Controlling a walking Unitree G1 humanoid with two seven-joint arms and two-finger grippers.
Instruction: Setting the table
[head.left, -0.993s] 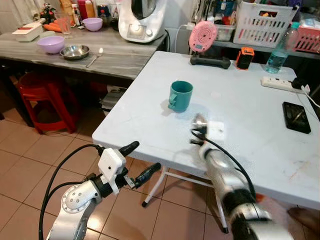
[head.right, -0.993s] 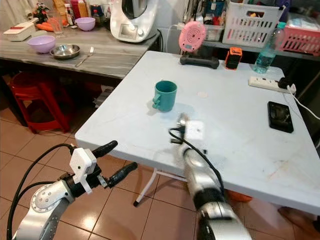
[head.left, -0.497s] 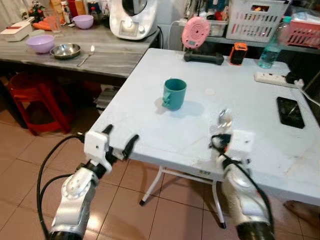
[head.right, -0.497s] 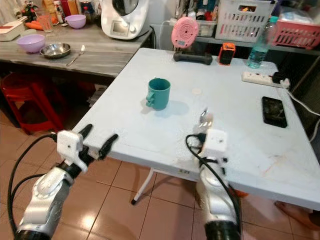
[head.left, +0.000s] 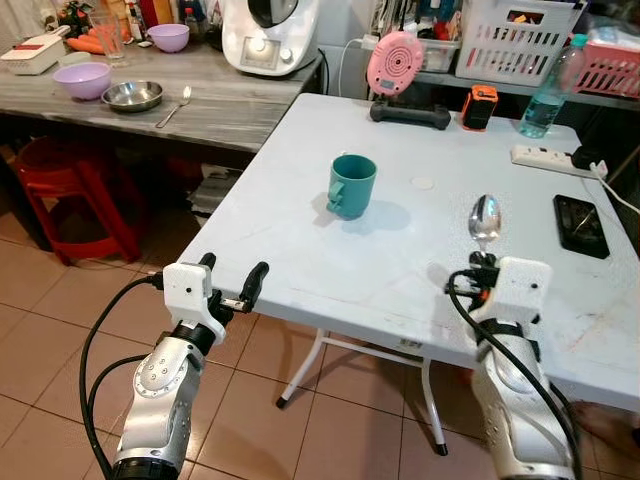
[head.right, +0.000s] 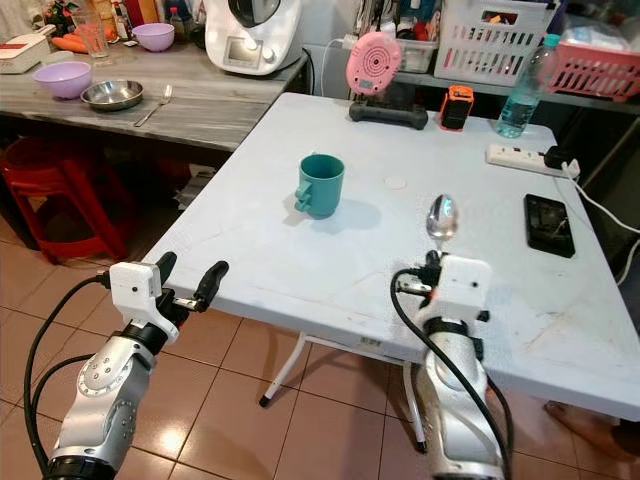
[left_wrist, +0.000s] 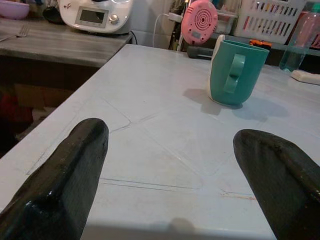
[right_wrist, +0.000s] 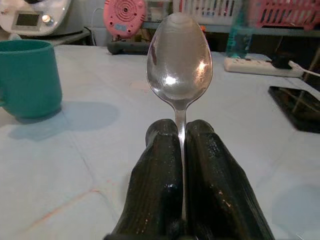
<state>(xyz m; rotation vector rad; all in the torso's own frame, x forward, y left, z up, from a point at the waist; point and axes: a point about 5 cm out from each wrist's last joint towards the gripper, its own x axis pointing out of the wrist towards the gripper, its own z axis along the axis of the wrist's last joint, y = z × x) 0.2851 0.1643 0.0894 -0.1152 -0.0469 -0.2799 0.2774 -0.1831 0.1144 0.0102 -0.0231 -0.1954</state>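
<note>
- My right hand (head.left: 483, 262) has swung right since a second ago and is clamped on the spoon (head.left: 484, 219), bowl pointing away, over the near right of the surface (head.left: 300, 190).
- The cup (head.left: 351, 186) stands well left of it.
- My left hand (head.left: 231, 283) hangs spread and empty at the near edge.
- I judge the spoon ready to lay down.

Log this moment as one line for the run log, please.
right gripper: shut on spoon, above table | left gripper: open, at table's near edge | teal mug: upright on table
</note>
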